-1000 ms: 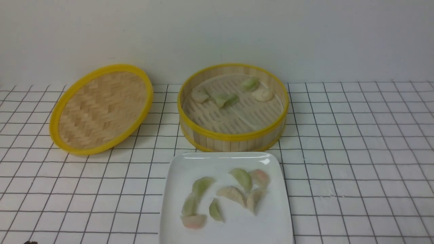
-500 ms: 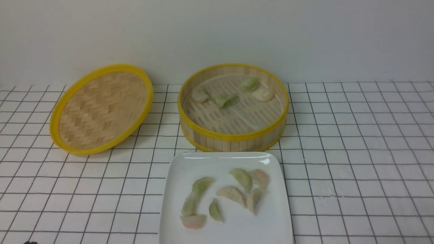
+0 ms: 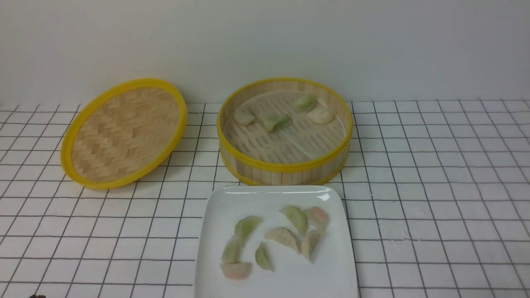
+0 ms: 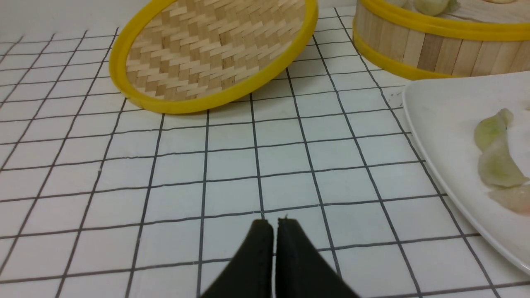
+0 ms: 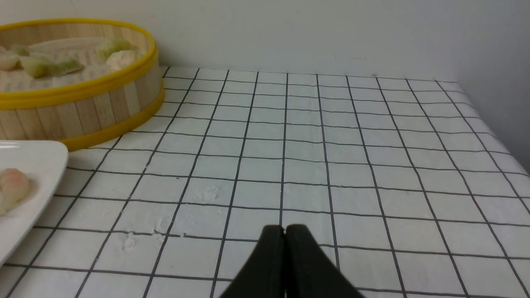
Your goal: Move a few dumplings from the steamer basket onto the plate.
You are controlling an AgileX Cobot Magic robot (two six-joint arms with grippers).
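Observation:
The steamer basket (image 3: 285,167) stands at the back centre and holds several dumplings (image 3: 276,121) on its slatted floor. The white plate (image 3: 269,196) lies in front of it with several dumplings (image 3: 283,236) on it. Neither gripper shows in the front view. In the left wrist view my left gripper (image 4: 275,223) is shut and empty over the grid cloth, to the left of the plate (image 4: 434,120). In the right wrist view my right gripper (image 5: 285,229) is shut and empty over the cloth, to the right of the plate (image 5: 37,165) and basket (image 5: 87,111).
The flat woven yellow-rimmed lid (image 3: 124,132) leans tilted at the back left, also in the left wrist view (image 4: 215,54). A white wall runs behind. The table's right edge shows in the right wrist view (image 5: 492,124).

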